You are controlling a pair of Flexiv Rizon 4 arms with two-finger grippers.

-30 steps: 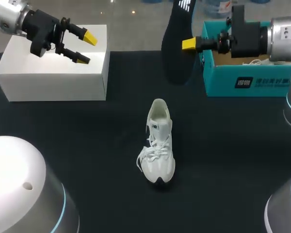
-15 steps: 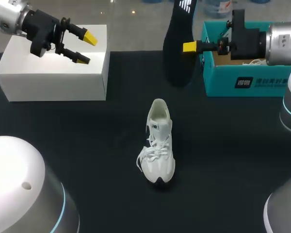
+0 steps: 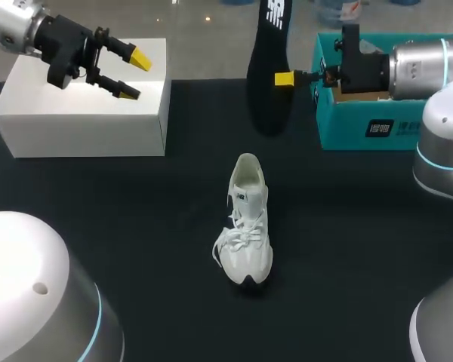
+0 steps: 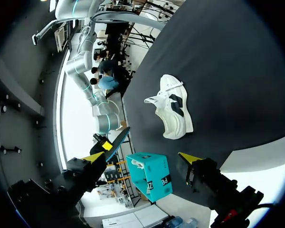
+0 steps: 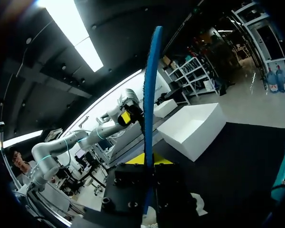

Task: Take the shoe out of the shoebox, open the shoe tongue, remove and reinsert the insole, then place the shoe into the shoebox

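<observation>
Six entries, largest first.

1. Black table point(image 3: 136, 249): lies beneath both arms and bears both boxes and the shoe.
2. White box point(image 3: 75, 113): closed, directly under the left gripper point(image 3: 132, 75); in the right wrist view it point(image 5: 194, 128) sits well ahead of the right gripper point(image 5: 148, 159).
3. Teal shoebox point(image 3: 362, 124): open-topped, just behind and beside the right gripper point(image 3: 285, 78); in the left wrist view it point(image 4: 149, 175) sits far ahead of the left gripper point(image 4: 141, 157).
4. White shoe point(image 3: 245, 226): upright on its sole on the table, laces loose, outside the shoebox. It is well apart from both grippers, lower than the right gripper and nearer the robot; from the left wrist it point(image 4: 173, 107) lies ahead, past the fingers.
5. Black insole point(image 3: 266, 83): out of the shoe, held on end above the table. It is pinched at its edge between the right gripper's fingers and stands up between them as a thin blue-edged strip point(image 5: 149, 95).
6. Grippers: the right is clamped narrowly on the insole. The left holds nothing, its yellow tips spread wide, hovering over the white box.
</observation>
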